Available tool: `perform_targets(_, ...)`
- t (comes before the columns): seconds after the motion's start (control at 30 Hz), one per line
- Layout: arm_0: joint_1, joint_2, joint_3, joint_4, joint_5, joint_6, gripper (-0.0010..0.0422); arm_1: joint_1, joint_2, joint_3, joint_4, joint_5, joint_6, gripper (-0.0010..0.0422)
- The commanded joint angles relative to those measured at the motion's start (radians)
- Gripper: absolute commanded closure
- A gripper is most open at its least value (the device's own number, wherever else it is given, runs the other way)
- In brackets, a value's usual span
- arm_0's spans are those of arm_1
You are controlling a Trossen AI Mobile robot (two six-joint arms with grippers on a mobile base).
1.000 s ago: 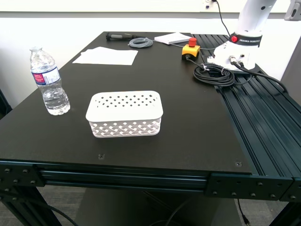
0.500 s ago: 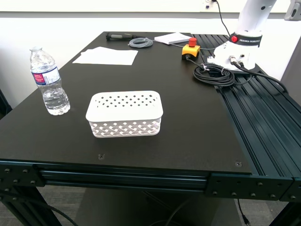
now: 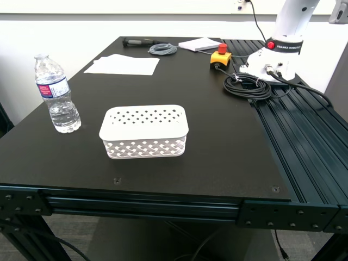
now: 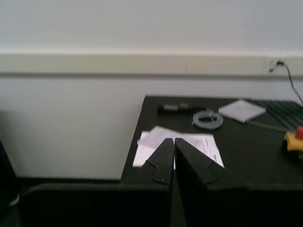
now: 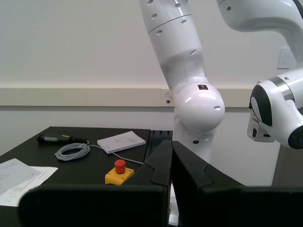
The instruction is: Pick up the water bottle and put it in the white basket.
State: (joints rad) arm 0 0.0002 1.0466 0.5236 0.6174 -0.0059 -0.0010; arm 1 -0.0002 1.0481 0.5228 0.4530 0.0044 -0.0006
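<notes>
Water bottle (image 3: pixel 56 93) upright on black counter (image 3: pixel 217 136), at 9 o'clock of white basket (image 3: pixel 144 131), apart from it; white cap on, blue-white-red label, print too small to read. Basket mid-counter. My first pincer (image 4: pixel 171 142) pressed together, pinching nothing, paper sheets (image 4: pixel 176 143) beyond tips. My second pincer (image 5: pixel 169 144) pressed together, pinching nothing, aimed toward yellow box with red button (image 5: pixel 119 172). White robot arm base (image 3: pixel 283 46), band reads "FRANKA ROBOTICS", at basket's 1 o'clock.

My first gripper (image 4: pixel 174 140) has its black fingers pressed together, holding nothing. Just beyond the fingertips lie white papers (image 4: pixel 176 146) on the black table (image 4: pixel 246 151); farther off sit a coiled grey cable (image 4: pixel 207 119) and a black tool (image 4: pixel 174 108).
</notes>
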Motion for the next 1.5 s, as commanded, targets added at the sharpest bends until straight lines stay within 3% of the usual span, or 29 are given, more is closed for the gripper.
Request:
perform_targets(0.03, 0.0, 0.0, 0.001, 0.003, 0.0, 0.0, 0.0412, -0.001, 0.0, 0.0, -0.112, -0.049, 0.063, 0.0413)
perform_targets(0.17, 0.0, 0.0, 0.001, 0.003, 0.0, 0.0, 0.0412, -0.001, 0.0, -0.002, -0.236, -0.178, 0.125, 0.0413)
perform_targets(0.33, 0.0, 0.0, 0.001, 0.003, 0.0, 0.0, 0.0412, -0.003, 0.0, -0.018, -0.269, -0.025, 0.017, 0.0413)
perform_targets(0.6, 0.0, 0.0, 0.001, 0.003, 0.0, 0.0, 0.0412, -0.053, 0.0, -0.063, -0.362, 0.023, -0.082, 0.0413)
perform_targets(0.73, 0.0, 0.0, 0.001, 0.003, 0.0, 0.0, 0.0412, -0.054, 0.0, -0.082, -0.397, 0.125, -0.105, 0.0413)
perform_targets(1.07, 0.0, 0.0, 0.001, 0.003, 0.0, 0.0, 0.0412, -0.054, 0.002, -0.083, -0.418, 0.136, -0.036, 0.0404)
perform_targets(1.13, 0.0, 0.0, 0.001, 0.002, 0.0, 0.0, 0.0412, -0.054, 0.013, -0.083, -0.414, 0.171, -0.036, 0.0378)
perform_targets(1.27, 0.0, 0.0, 0.001, 0.003, 0.0, 0.0, 0.0412, -0.053, 0.058, -0.083, -0.394, 0.16, -0.036, 0.0304)
perform_targets(1.5, 0.0, 0.0, 0.001, 0.002, 0.0, 0.0, 0.0412, -0.053, 0.225, -0.083, -0.253, 0.16, -0.024, 0.013)
